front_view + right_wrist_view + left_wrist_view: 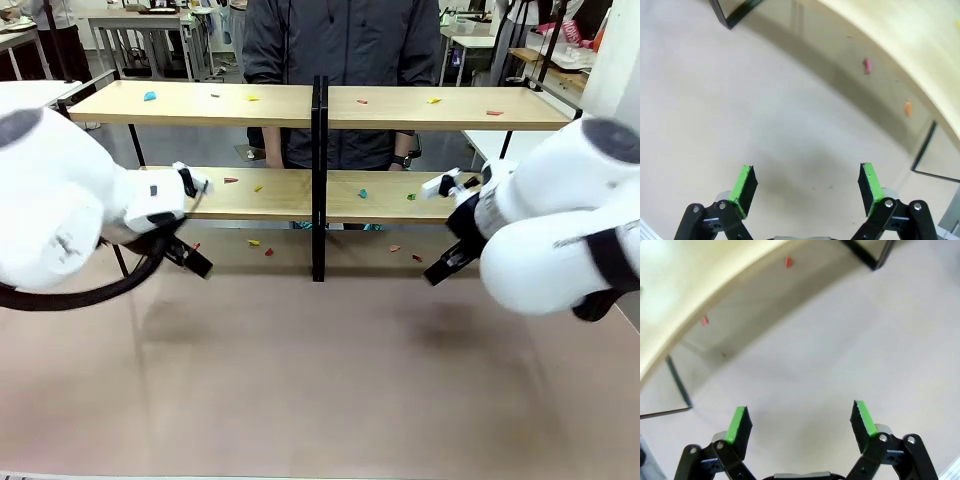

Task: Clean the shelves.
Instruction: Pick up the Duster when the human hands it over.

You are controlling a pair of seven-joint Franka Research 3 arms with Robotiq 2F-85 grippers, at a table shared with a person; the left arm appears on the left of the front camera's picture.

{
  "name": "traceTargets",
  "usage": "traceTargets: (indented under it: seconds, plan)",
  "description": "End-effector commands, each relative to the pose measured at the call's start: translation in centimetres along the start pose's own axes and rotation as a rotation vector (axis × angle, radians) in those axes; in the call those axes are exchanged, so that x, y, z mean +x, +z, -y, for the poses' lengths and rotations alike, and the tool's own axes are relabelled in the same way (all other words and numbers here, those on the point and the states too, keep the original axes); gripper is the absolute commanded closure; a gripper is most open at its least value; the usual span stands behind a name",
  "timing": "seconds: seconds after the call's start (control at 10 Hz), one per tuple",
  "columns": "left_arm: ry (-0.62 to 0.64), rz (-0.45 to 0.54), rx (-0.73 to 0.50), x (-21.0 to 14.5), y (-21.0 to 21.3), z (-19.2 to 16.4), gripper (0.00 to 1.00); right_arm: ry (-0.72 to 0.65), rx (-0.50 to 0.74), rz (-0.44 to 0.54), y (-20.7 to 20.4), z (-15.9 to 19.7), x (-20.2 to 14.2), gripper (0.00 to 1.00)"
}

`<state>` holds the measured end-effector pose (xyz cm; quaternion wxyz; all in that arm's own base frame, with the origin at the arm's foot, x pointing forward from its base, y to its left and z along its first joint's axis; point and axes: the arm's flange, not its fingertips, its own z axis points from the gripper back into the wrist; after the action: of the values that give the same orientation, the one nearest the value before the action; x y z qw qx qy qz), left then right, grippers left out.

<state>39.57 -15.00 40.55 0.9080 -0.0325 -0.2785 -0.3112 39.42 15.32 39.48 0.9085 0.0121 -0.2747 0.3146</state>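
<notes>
Across the far half of the beige tabletop (330,380), the shelves (200,104) run from 9 o'clock to 3 o'clock, split by a black centre post (318,180) at 12 o'clock from the robot. Coloured scraps dot both boards: a blue scrap (150,96) on the upper left, a red scrap (232,181) on the lower left, and a teal scrap (362,193) on the lower right. More lie on the table under the rack, among them a yellow scrap (254,242).

Seen from its wrist, the left gripper (800,417) has its jaws spread wide and empty above bare table. The lower board's edge (700,290) arcs away toward 10 and 11 o'clock, with two red bits (788,261) in its shadow. The right gripper (805,180) is likewise wide and empty. Its stretch of board (920,45) lies toward 1 and 2 o'clock, with a pink bit (866,65) and an orange bit (908,107) beneath it.

Each arm sits near its own half of the rack, so the post looks like the natural dividing line. Reaching the scraps will likely mean travelling forward and inward toward 12 o'clock. The low gap between the boards leaves little room, and the frame legs could snag a finger.

A person (340,40) stands behind the rack at 12 o'clock, with other tables farther back in the room.
</notes>
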Motion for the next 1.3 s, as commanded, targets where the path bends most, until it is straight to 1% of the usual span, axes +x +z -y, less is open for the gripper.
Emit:
traceTargets:
  seconds: [0.0,0.1,0.2,0.3,0.4,0.5,0.6,0.7,0.9,1.1,1.2]
  plan:
    - [-0.019,0.042,-0.043,-2.9,10.7,-2.6,0.00,0.017,0.037,0.035,8.9,3.3,-3.4,0.00]
    - [-0.012,0.078,-0.068,-3.9,14.5,-3.5,0.00,0.021,0.033,0.050,12.2,4.7,-4.5,0.00]
    - [-0.035,0.149,-0.130,-4.8,18.3,-4.4,0.00,0.016,0.022,0.085,15.5,6.3,-5.1,0.00]
    - [-0.040,0.219,-0.163,-5.5,21.4,-5.4,0.00,0.000,-0.004,0.121,18.3,7.8,-5.6,0.00]
    - [-0.018,0.297,-0.160,-6.1,24.0,-6.8,0.00,-0.023,-0.042,0.181,21.1,9.4,-6.1,0.00]
    - [0.014,0.355,-0.170,-6.8,26.1,-8.2,0.00,-0.027,-0.030,0.235,23.7,10.4,-6.5,0.00]
    - [0.045,0.434,-0.174,-7.4,27.7,-9.3,0.00,-0.037,-0.033,0.271,25.8,11.2,-6.7,0.00]
    - [0.083,0.564,-0.160,-7.9,28.9,-10.0,0.00,-0.038,-0.041,0.320,28.1,11.9,-6.5,0.00]
    - [0.090,0.577,-0.149,-7.9,29.0,-10.0,0.00,-0.035,-0.041,0.326,28.2,11.9,-6.4,0.00]
    - [0.113,0.637,-0.133,-7.9,29.3,-10.1,0.00,-0.036,-0.029,0.360,28.9,12.1,-6.0,0.00]
    - [0.118,0.637,-0.125,-7.6,29.1,-9.9,0.00,-0.038,-0.035,0.362,28.8,12.1,-5.9,0.00]
